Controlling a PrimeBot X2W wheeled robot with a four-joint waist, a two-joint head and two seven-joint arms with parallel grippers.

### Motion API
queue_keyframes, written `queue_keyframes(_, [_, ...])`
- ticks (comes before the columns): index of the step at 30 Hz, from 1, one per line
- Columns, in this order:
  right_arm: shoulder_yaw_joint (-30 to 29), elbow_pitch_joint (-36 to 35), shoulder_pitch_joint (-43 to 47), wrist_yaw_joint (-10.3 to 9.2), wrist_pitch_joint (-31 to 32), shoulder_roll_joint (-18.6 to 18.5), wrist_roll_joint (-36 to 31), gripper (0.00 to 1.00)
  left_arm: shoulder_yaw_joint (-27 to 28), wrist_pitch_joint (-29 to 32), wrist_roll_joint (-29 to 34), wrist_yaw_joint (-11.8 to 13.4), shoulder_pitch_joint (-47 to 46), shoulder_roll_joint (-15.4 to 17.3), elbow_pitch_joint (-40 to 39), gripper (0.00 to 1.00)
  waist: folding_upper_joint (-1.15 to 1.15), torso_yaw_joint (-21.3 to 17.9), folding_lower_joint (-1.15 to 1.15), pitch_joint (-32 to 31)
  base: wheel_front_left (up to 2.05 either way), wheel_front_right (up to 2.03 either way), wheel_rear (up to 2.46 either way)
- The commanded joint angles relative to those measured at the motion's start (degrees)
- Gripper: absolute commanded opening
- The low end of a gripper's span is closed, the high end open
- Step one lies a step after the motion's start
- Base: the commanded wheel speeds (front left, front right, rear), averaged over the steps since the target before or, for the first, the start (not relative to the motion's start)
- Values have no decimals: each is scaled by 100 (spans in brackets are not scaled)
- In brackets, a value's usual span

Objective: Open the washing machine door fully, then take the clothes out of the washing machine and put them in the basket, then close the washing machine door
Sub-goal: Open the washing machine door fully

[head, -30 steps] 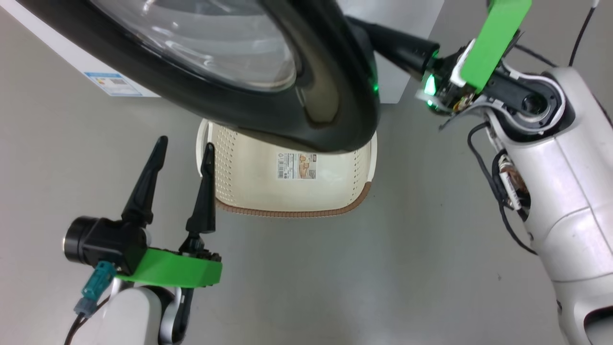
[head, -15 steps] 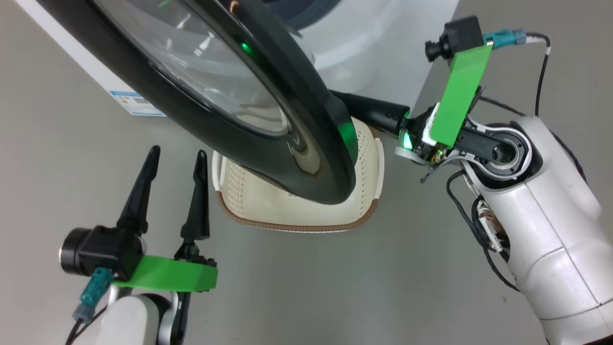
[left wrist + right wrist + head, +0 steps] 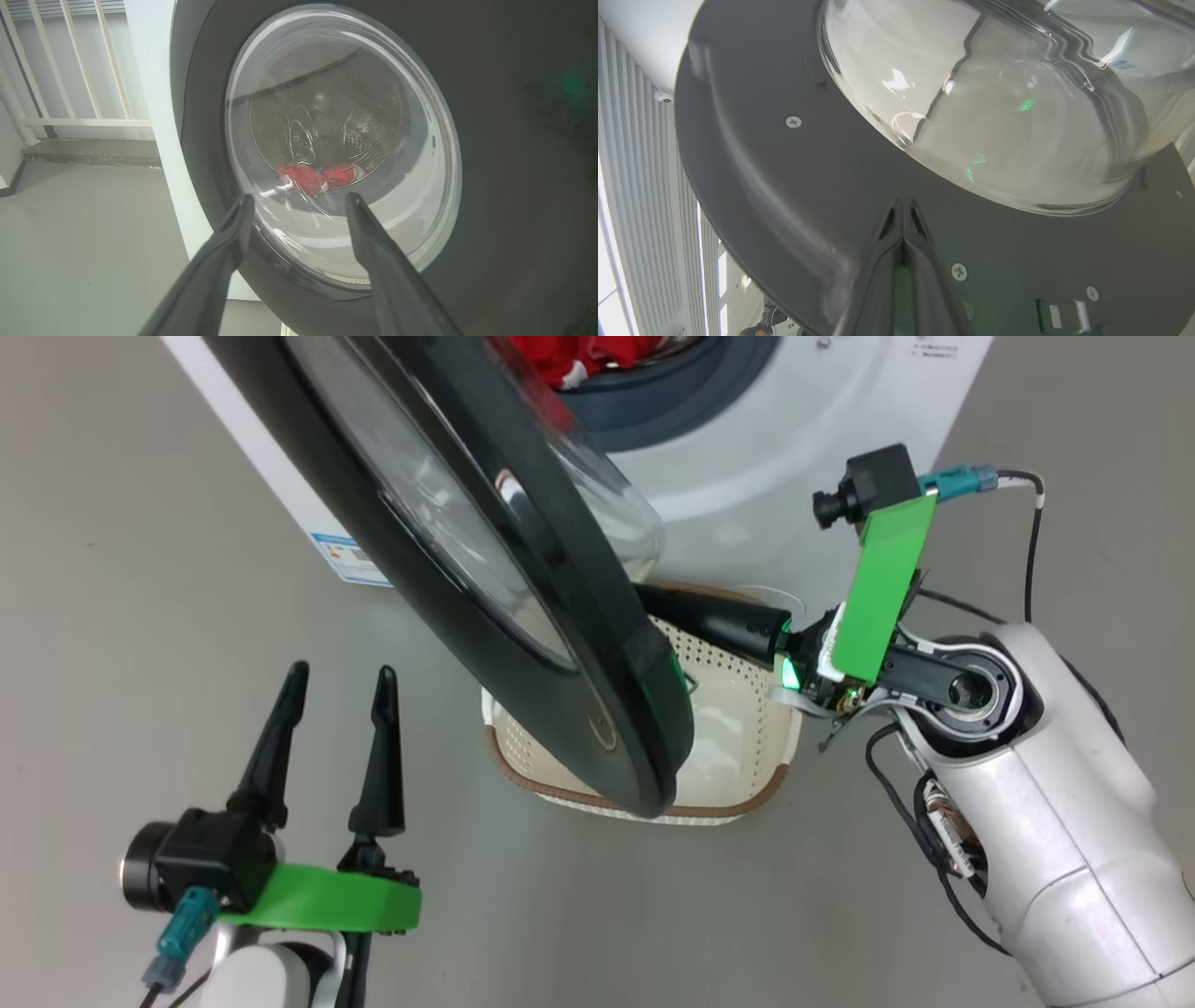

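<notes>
The washing machine door (image 3: 607, 663), black-rimmed with a clear bulging window, stands partly swung out from the white washing machine (image 3: 747, 457). Red clothes (image 3: 579, 355) lie in the drum; they also show through the glass (image 3: 317, 177). My right gripper (image 3: 903, 203) is shut, its tips against the door's dark inner face (image 3: 784, 177) just below the glass bowl. The right gripper's fingers (image 3: 709, 616) reach behind the rim, above the basket (image 3: 728, 807). The cream basket sits on the floor under the door, partly hidden. My left gripper (image 3: 341, 672) is open and holds nothing, left of the door (image 3: 514, 140).
A blue label sticker (image 3: 353, 560) marks the machine's left side. My white right forearm (image 3: 1027, 784) with loose cables fills the right. Grey floor (image 3: 140, 569) spreads to the left and front. A white railing (image 3: 70, 70) stands beyond the machine.
The head camera has shifted, bringing the machine front and red clothes into view. The door has swung further open, with the shut right gripper following behind it. The left gripper stays open.
</notes>
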Motion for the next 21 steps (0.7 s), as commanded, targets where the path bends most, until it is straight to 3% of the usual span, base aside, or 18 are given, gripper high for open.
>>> queue_keyframes(1, [85,-207,87,39,62,176,48,0,191,-28,-61,40,58,92,-124,100,0,144,0,-142,0,0,0])
queue_keyframes(21, [469,-79,643,39,97,213,-74,0,97,-28,-137,68,336,92,130,100,0,1017,0,-777,0,0,0])
